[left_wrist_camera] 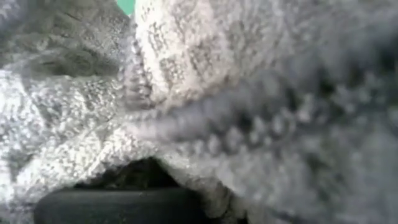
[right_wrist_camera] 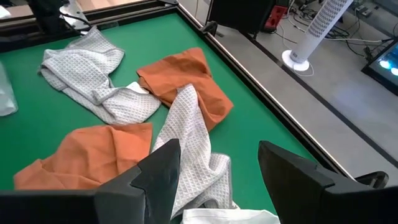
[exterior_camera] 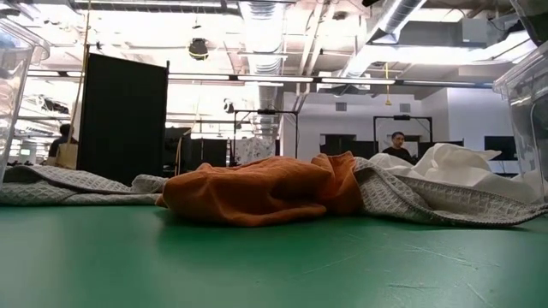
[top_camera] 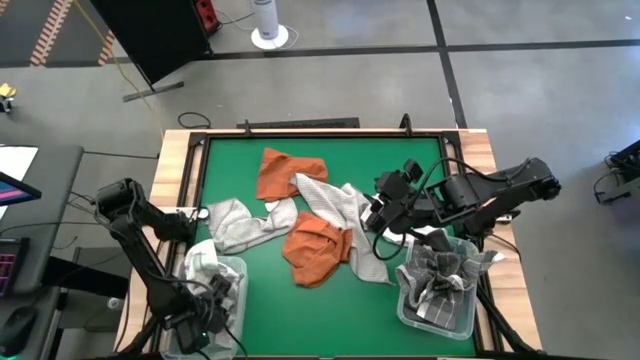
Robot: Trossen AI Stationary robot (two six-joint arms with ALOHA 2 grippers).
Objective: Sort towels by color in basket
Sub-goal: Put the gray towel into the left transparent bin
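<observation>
Loose towels lie in a heap mid-table: two rust orange towels [top_camera: 290,172] [top_camera: 316,250], a pale grey waffle towel [top_camera: 238,226] and a whitish waffle towel [top_camera: 340,210]. A checked grey-and-white towel [top_camera: 440,272] fills the right clear bin [top_camera: 408,308]. A pale towel [top_camera: 205,262] sits in the left clear bin [top_camera: 240,268]. My right gripper [right_wrist_camera: 217,180] hovers open over the whitish waffle towel [right_wrist_camera: 189,137], near the heap's right end [top_camera: 377,214]. My left gripper [top_camera: 215,300] reaches down into the left bin, and waffle cloth [left_wrist_camera: 205,81] fills its wrist view.
The table has a black frame around its green surface. The two bins stand at the near left and near right corners. Bare green surface [top_camera: 300,320] lies between them at the near edge. In the low view the orange towel [exterior_camera: 257,192] sits between grey cloth [exterior_camera: 68,184] and white cloth [exterior_camera: 454,171].
</observation>
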